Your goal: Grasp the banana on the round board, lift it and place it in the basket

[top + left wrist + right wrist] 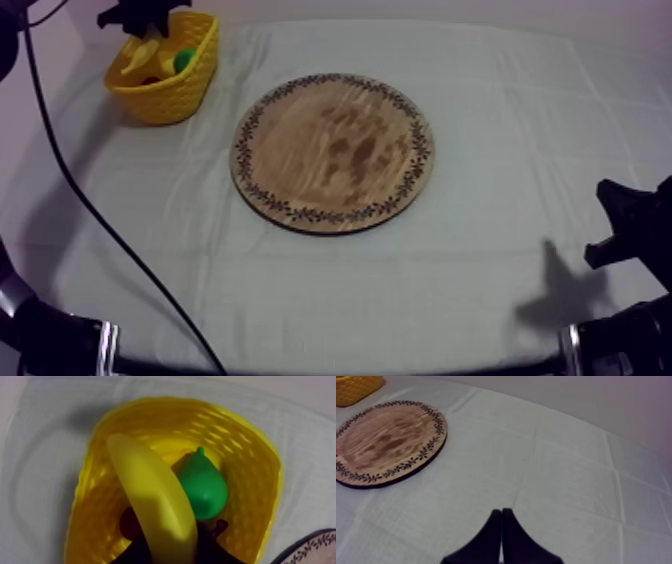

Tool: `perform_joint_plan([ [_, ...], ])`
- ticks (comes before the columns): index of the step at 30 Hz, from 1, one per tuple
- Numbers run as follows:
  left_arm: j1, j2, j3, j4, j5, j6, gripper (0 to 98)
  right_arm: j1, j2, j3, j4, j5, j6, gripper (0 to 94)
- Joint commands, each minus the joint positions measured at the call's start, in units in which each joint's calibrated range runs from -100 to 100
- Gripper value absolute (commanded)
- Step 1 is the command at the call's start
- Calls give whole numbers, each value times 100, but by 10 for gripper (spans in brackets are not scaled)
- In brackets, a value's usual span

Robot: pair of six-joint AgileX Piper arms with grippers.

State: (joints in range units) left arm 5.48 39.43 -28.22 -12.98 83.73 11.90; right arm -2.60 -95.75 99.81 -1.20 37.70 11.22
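Note:
The yellow banana [150,491] lies slanted inside the yellow basket [250,441], its far end up against the rim. My left gripper [172,526] hangs over the basket with a black finger [131,526] on each side of the banana's near end, shut on it. From above, the banana [140,55] pokes out of the basket [170,100] at the table's far left, under my left gripper [140,18]. The round wooden board [335,150] at the middle carries nothing. My right gripper [501,512] is shut on nothing, low at the right side [615,225].
A green pear [202,486] lies in the basket beside the banana, and from above the pear [185,60] sits at the basket's right side. The board's patterned rim [315,546] lies close to the basket. Bare cloth [561,476] stretches right of the board [386,438].

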Motion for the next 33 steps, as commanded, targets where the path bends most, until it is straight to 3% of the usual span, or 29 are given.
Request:
perform_joint_plan([
  [1,-17,37,-9,-6,-34,4,237,0,0,-3,1,5,-1,3],
  [8,-60,102,-23,-25,-258,10,249,0,0,-3,1,5,-1,3],
  [15,-43,19,12,-7,-413,164,699,0,0,-3,1,5,-1,3],
  [20,-12,-58,89,32,-509,42,834,0,0,-3,1,5,-1,3],
  [28,-2,-191,227,27,-564,-72,809,0,0,-3,1,5,-1,3],
  [33,-22,-571,470,-48,-1020,-52,602,0,0,-3,1,5,-1,3],
])
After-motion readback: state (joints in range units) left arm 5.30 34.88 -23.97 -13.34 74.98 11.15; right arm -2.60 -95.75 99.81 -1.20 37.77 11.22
